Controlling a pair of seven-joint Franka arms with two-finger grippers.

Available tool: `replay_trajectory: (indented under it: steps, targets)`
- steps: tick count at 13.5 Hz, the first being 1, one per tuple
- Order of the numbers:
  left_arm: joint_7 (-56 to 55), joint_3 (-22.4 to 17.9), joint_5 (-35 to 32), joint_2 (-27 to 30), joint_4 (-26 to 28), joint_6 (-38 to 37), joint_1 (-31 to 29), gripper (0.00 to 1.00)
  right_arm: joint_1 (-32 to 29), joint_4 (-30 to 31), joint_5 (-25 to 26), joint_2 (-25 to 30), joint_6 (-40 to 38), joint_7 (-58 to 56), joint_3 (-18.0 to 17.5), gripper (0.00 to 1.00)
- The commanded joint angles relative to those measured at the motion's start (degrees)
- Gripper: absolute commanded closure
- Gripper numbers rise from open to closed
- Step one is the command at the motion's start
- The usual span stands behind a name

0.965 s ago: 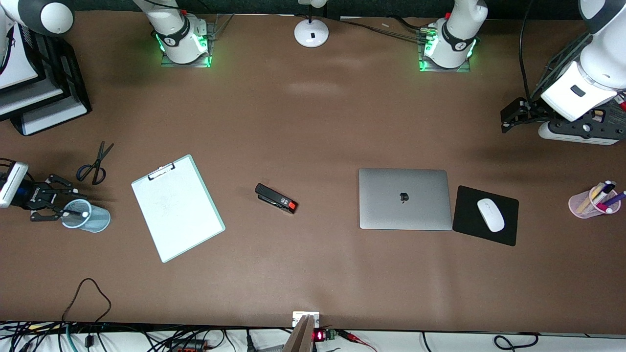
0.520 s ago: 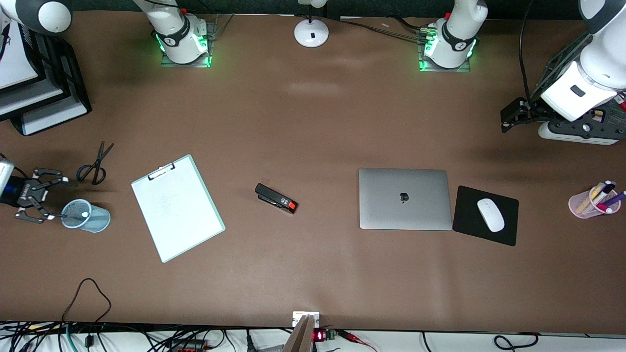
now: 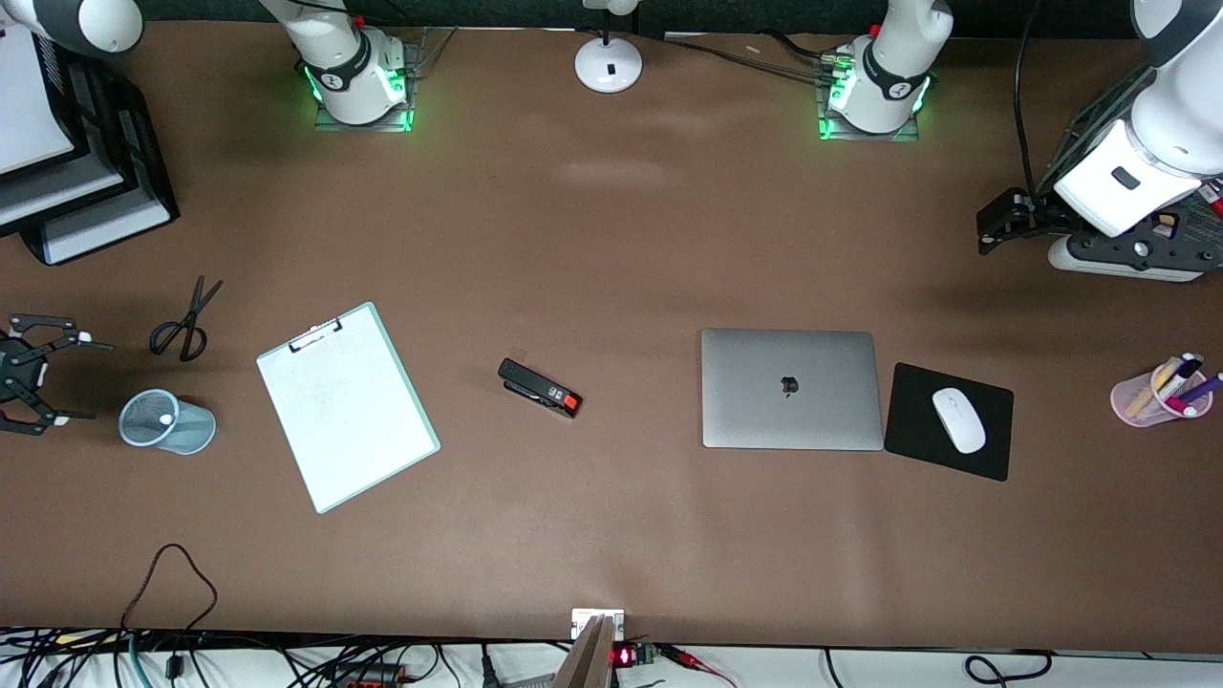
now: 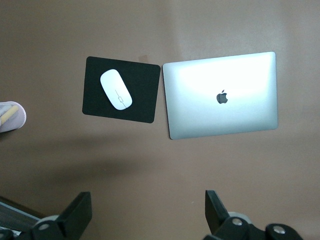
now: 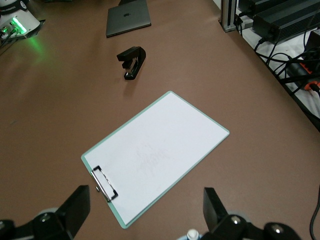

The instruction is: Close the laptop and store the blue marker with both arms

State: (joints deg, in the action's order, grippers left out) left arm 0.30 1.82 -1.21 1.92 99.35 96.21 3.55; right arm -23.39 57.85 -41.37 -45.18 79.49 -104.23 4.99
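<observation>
Table with a brown top, seen from a high camera facing two white robot arms. The laptop lies flat with its silver lid fully down, the dark apple logo facing up, toward the left arm's end of the table. Just beside it, nearer that end, sits a black mouse pad with a white mouse on it. Farther along toward the same end stands a pink cup holding several pens.

The left gripper hangs in the air over bare table near the left arm's end, empty. In the left wrist view its two black fingers stand wide apart, released, with the laptop and the mouse pad visible below them.

Toward the right arm's end, the right gripper hovers at the table's edge, beside a pale blue mesh cup. Its fingers are spread wide and hold nothing. The blue marker stands inside the cup; only its white end shows at the rim.

Scissors lie farther from the front camera than the cup. A clipboard with white paper lies at a slant near the cup, and a black stapler with a red tip rests between the clipboard and the laptop.
</observation>
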Motion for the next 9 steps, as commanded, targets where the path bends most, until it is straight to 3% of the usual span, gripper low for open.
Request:
replay_trajectory:
  steps: [1, 9]
  targets:
    - [1.0, -0.2, 1.0, -0.1, -1.2, -1.4, 0.0, 0.0, 4.1, -0.6, 4.3, 4.1, -1.0, 8.1, 0.0, 0.0]
    - [0.9, -0.2, 1.0, -0.1, -1.2, -1.6, 0.0, 0.0, 18.6, -0.5, 16.1, 13.0, -1.7, 38.3, -0.2, 0.0]
